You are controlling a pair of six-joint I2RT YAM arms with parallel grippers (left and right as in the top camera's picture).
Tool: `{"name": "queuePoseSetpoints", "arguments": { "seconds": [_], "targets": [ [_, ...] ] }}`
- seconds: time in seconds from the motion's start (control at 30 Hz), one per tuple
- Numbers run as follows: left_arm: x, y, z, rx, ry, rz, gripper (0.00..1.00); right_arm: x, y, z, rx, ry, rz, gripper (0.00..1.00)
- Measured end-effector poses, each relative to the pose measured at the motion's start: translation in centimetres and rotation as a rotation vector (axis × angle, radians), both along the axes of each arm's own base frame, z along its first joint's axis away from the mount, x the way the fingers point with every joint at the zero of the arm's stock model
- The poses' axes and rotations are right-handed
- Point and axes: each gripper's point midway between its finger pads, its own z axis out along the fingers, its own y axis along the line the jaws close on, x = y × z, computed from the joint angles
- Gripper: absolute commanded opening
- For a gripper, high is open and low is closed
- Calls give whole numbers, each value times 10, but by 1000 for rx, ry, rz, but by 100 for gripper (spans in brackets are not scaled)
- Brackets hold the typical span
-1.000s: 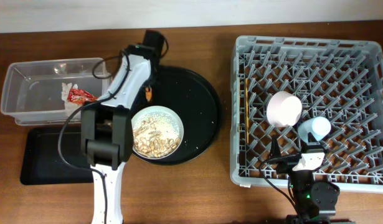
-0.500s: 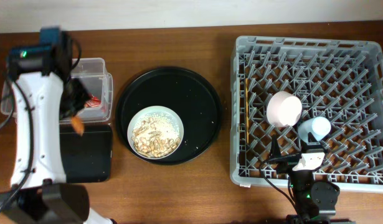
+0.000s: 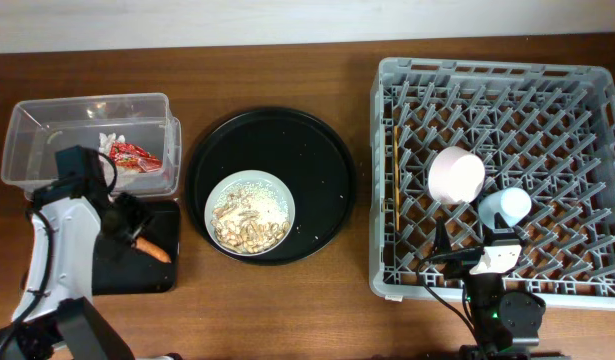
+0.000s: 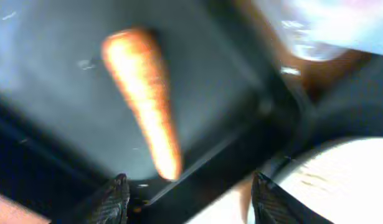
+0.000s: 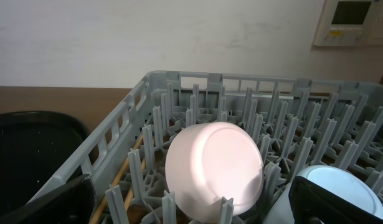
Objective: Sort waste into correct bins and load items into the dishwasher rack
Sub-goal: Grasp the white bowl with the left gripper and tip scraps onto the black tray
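The orange carrot stick lies loose on the flat black tray; in the left wrist view the carrot stick is just past my fingers. My left gripper is open and empty above it. The clear tub holds the red wrapper and white tissue. The wide white bowl holds rice scraps. The grey rack holds the small white bowl, the blue cup and the chopsticks. My right gripper is open at the rack's front edge.
The wide bowl stands on a big round black tray between the bins and the rack. Brown wooden table shows in front of it. The flat tray sits right against the tub's front side.
My left arm swung from the round tray over the tub to the flat black tray. The carrot stick left the gripper and now lies on that tray. The right arm has not moved.
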Motion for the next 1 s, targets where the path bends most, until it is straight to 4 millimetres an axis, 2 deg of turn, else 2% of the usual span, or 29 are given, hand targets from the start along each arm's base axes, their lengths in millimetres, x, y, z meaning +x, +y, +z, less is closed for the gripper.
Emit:
{"name": "queuePoseSetpoints", "arguments": {
  "seconds": [0.07, 0.1, 0.17, 0.23, 0.27, 0.3, 0.33, 0.37, 0.43, 0.5, 0.57, 0.6, 0.8, 0.87, 1.0],
  "targets": [
    [22, -24, 17, -33, -78, -138, 61, 0, 0, 0, 1, 0, 0, 98],
    [45, -61, 32, -35, -161, -321, 60, 0, 0, 0, 0, 0, 0, 98],
    [59, -131, 42, -35, -244, -623, 55, 0, 0, 0, 0, 0, 0, 98],
    [53, -197, 43, 17, -275, -889, 48, 0, 0, 0, -1, 0, 0, 98],
    [46, -222, 39, 44, -271, -990, 47, 0, 0, 0, 0, 0, 0, 98],
    [41, -239, 32, 60, -261, -1053, 44, 0, 0, 0, 0, 0, 0, 98],
    [32, -262, 17, 82, -228, -1141, 42, 0, 0, 0, 0, 0, 0, 98],
    [26, -274, 2, 95, -192, -1193, 40, 0, 0, 0, -1, 0, 0, 98],
    [21, -284, -23, 122, -135, -1243, 30, 0, 0, 0, 0, 0, 0, 98],
    [18, -287, -48, 144, -73, -1269, 26, 0, 0, 0, 0, 0, 0, 98],
    [17, -282, -69, 171, -18, -1271, 8, 0, 0, 0, 1, 0, 0, 98],
    [20, -281, -72, 185, -14, -1269, 0, 0, 0, 0, 0, 0, 0, 98],
    [24, -278, -64, 223, -6, -1267, 0, 0, 0, 0, 0, 0, 0, 98],
    [26, -278, -51, 229, 14, -1264, 0, 0, 0, 0, 0, 0, 0, 98],
    [42, -282, -3, 277, 8, -1209, 0, 0, 0, 0, 0, 0, 0, 98]
  ]
}}
